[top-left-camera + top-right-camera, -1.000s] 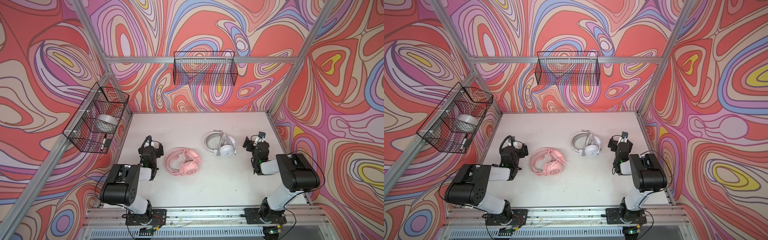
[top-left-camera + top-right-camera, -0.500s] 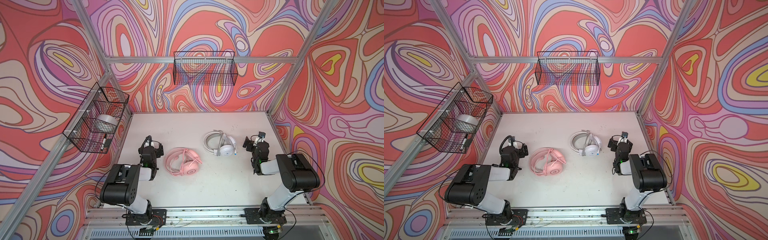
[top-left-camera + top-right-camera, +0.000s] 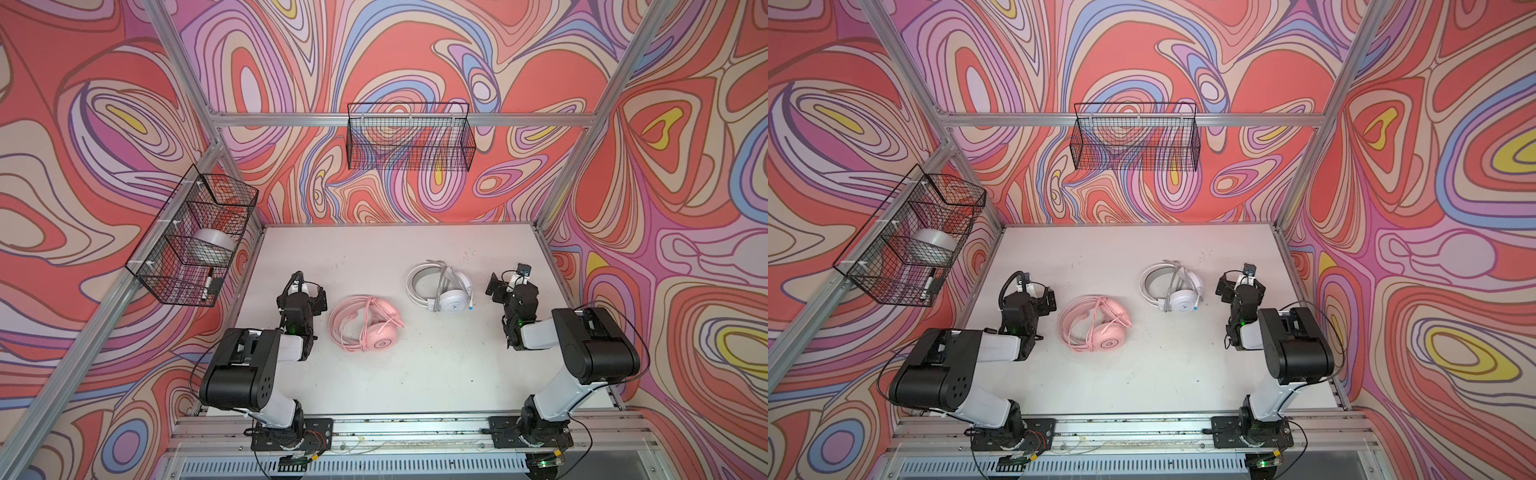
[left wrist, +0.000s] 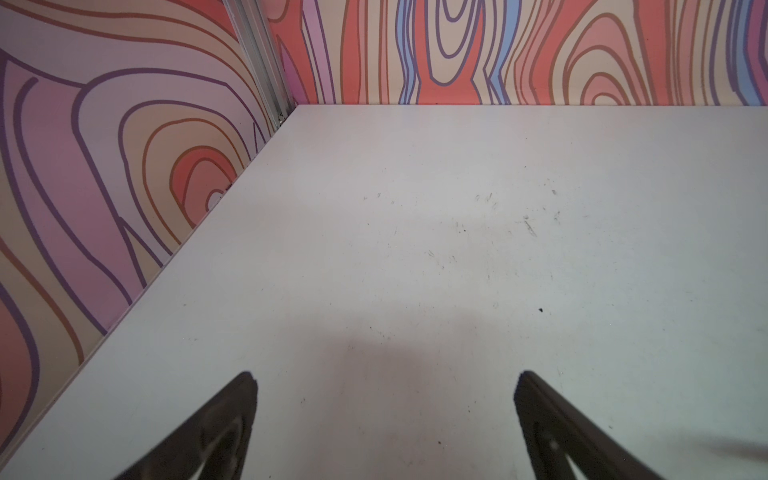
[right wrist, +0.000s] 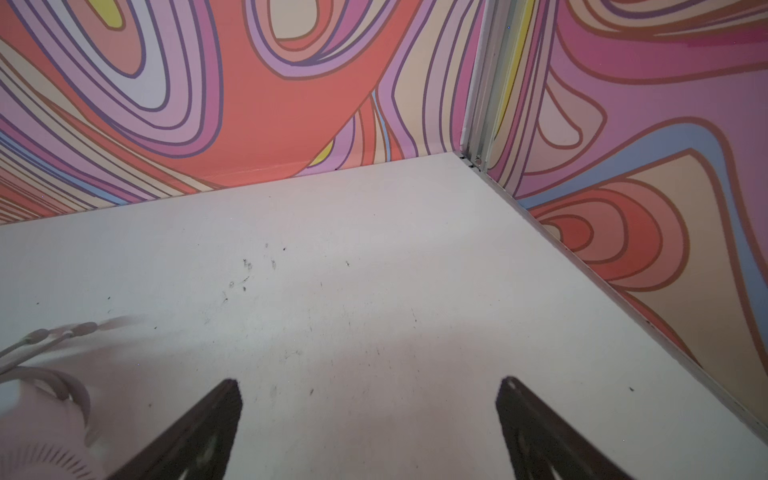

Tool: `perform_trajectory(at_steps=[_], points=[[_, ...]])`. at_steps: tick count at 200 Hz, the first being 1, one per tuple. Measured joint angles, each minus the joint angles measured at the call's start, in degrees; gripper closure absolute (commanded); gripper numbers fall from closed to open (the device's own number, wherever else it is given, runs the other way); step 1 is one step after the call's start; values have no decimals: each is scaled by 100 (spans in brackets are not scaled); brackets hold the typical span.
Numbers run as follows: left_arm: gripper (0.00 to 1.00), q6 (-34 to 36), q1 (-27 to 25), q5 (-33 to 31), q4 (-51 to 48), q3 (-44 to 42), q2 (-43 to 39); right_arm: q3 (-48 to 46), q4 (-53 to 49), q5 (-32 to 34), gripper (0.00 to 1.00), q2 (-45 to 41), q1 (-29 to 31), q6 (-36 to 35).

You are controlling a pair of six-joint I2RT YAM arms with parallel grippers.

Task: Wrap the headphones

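Swirling wallpaper (image 3: 124,124) in coral, pink, lilac, blue and yellow covers the three walls around the pale, scuffed desk (image 3: 374,249), with bare aluminium posts (image 3: 183,58) at the corners and a rail (image 3: 291,120) across the back wall. In both top views a black wire basket (image 3: 409,137) hangs on that rail at 12 o'clock. A second basket (image 3: 187,249), split into compartments, hangs at 9 o'clock, and an aluminium track (image 3: 415,428) edges the desk at 6 o'clock.

On the table (image 3: 415,374), the nearer headset (image 3: 380,337) lies left of the farther headset (image 3: 453,300).
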Motion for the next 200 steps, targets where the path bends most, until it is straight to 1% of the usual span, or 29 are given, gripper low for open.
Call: perform_trajectory(at_steps=[53, 57, 61, 67, 71, 76, 82, 87, 92, 96, 102, 109, 120, 124, 125, 126, 127, 128, 129, 130, 131, 133, 136, 147, 151, 154, 155, 159, 200], points=[[0, 0, 0, 0, 0, 0, 0, 0, 0, -2, 1, 0, 0, 0], [2, 0, 0, 0, 0, 0, 0, 0, -2, -2, 2, 0, 0, 0], [8, 0, 0, 0, 0, 0, -2, 0, 0, -2, 4, 0, 0, 0], [21, -13, 0, 2, 0, 0, -2, 0, -2, -2, 10, 0, 0, 0], [31, -4, 0, 0, 0, 0, 0, 0, -2, -9, 15, 0, 0, -9], [47, -26, 0, 2, 0, 0, -2, 0, -2, -15, 23, 0, 0, -17], [69, -20, 0, 2, 0, 0, -2, 2, -9, -22, 36, 0, 0, -59], [84, -17, 0, 2, 0, 0, 0, 2, -11, -20, 48, 0, 0, -55], [95, -20, 0, 2, 0, 0, -2, 2, -15, -28, 64, 0, 0, -28], [100, -20, 0, 2, 0, 0, 0, 2, -20, -44, 75, 0, 0, -48], [100, -22, 0, 4, 0, 0, 0, 2, -22, -35, 85, 0, 0, -42], [100, -22, 0, 7, 0, 0, 0, 2, -24, -37, 91, 0, 0, -46], [100, -13, 0, 9, 0, 0, -2, 2, -28, -39, 92, 0, 0, -33], [100, -17, 0, 7, 0, 0, -2, 2, -31, -39, 90, 0, 0, -35], [100, -17, 0, 9, 0, 0, -2, 2, -31, -39, 82, 0, 0, -37], [100, -17, 0, 9, 0, 0, 0, 2, -33, -39, 78, -2, 0, -42], [100, -9, 0, 9, -2, 0, 0, 2, -33, -37, 45, 0, 0, -37], [100, -7, 0, 7, -2, 0, 0, 2, -33, -37, 29, 0, 0, -37], [100, -11, 0, 7, 0, 0, 0, 2, -35, -39, 16, 0, 0, -42], [100, -17, 0, 7, -2, 0, 0, 2, -35, -39, 9, 0, 0, -42], [98, -20, 0, 7, 0, 0, 0, 2, -37, -39, 5, 0, 0, -39], [92, -20, 0, 7, 0, 0, 0, 2, -39, -37, 2, 0, 0, -42], [85, -20, 0, 9, -2, 0, 0, 2, -42, -39, 2, 0, 0, -4], [40, -20, 0, 11, 0, 0, 0, 2, -44, -39, 1, 0, 0, -35], [23, -4, 0, 15, -2, 0, 0, 2, -44, -37, 1, 0, 0, -37], [5, -13, 0, 15, -2, 0, -2, 2, -44, -37, 1, 0, 0, -39], [3, -13, 0, 17, -2, 0, -2, 2, -44, -39, 1, 0, 0, -39], [0, -11, 0, 20, -2, 0, -2, 2, -44, -37, 2, 0, 0, -39], [0, -22, 0, 22, -2, 0, 0, 2, -46, -39, 1, 0, 0, -55]])
